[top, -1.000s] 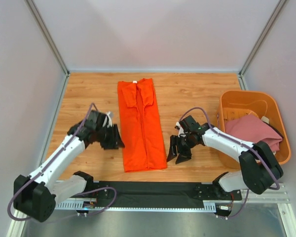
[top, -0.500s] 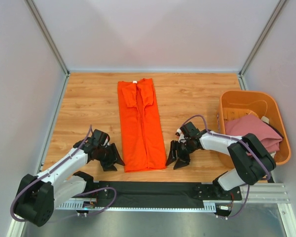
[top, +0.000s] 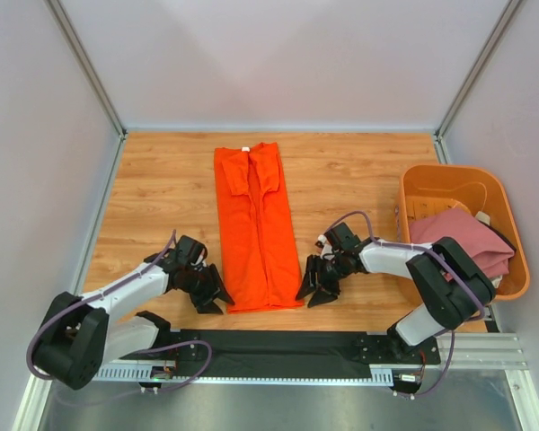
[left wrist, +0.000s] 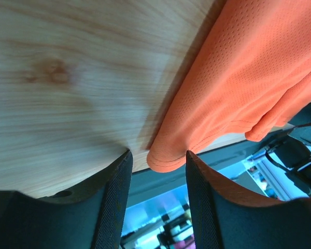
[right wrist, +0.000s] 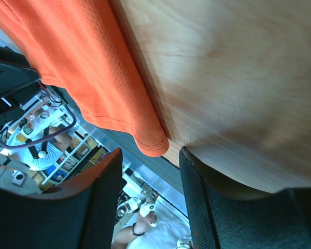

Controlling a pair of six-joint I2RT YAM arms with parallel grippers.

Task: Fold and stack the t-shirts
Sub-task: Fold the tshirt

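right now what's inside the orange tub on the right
A pink shirt lies bunched in the tub, filling its near part. Anything beneath it is covered.

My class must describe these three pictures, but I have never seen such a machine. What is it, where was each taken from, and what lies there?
Two robot arms are bolted at the table's near edge. One picture looks down from above; the other two come from a camera on each wrist, showing that arm's own fingers. On the wooden table lies an orange t-shirt, folded into a long strip. A pink t-shirt sits in an orange tub. The left claw and right claw are open, each astride a near corner of the orange t-shirt; nothing is held.
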